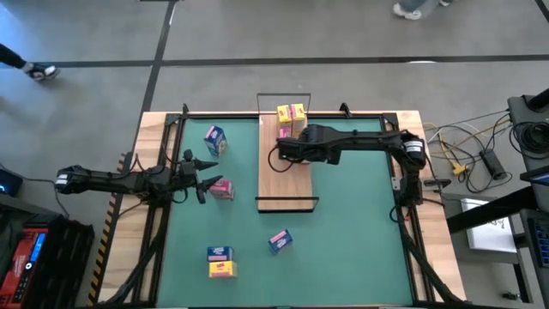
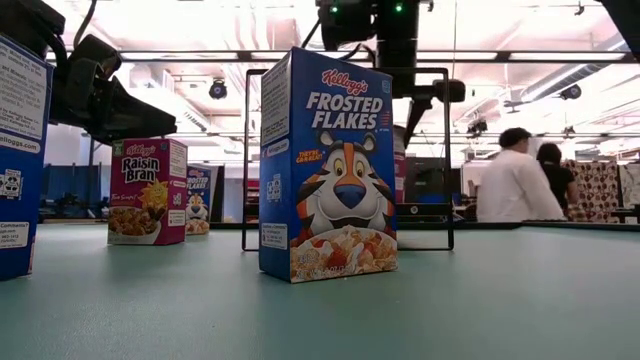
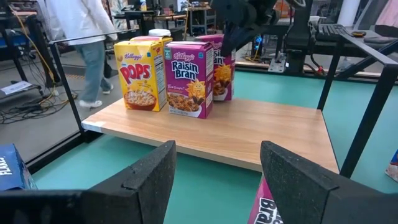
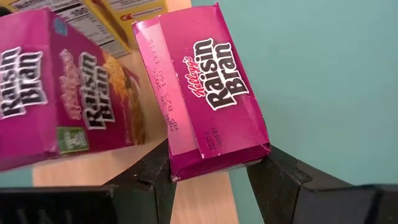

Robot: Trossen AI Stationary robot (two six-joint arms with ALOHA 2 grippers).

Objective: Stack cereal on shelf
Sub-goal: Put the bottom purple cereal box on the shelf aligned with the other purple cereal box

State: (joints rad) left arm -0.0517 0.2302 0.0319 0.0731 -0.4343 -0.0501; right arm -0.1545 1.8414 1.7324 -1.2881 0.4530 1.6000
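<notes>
The shelf (image 1: pixel 287 184) is a light wooden plank with black wire frames at its ends, lying mid-table. Two yellow boxes and a pink Raisin Bran box (image 3: pixel 188 81) stand at its far end. My right gripper (image 4: pixel 208 168) is above that end, shut on a second pink Raisin Bran box (image 4: pixel 199 93). My left gripper (image 3: pixel 217 155) is open, left of the shelf, above a pink box (image 1: pixel 223 190) lying on the table. It touches nothing. Blue boxes (image 1: pixel 214 140) (image 1: pixel 280 242) lie on the green table. My right gripper pinches the pink Raisin Bran box at its top end (image 4: pixel 217 152) between the two fingers (image 4: pixel 152 174), one on each side. The fingers come from above, pointing down. The box is upright beside the other pink box (image 3: pixel 222 68), its base at the plank; whether it rests there I cannot tell.
Near the table's near-left part, a blue box and a yellow-pink box (image 1: pixel 220 262) lie together. A blue Frosted Flakes box (image 2: pixel 330 170) stands close to the low camera. People stand in the room beyond the table. Cables lie right of the table (image 1: pixel 467 159).
</notes>
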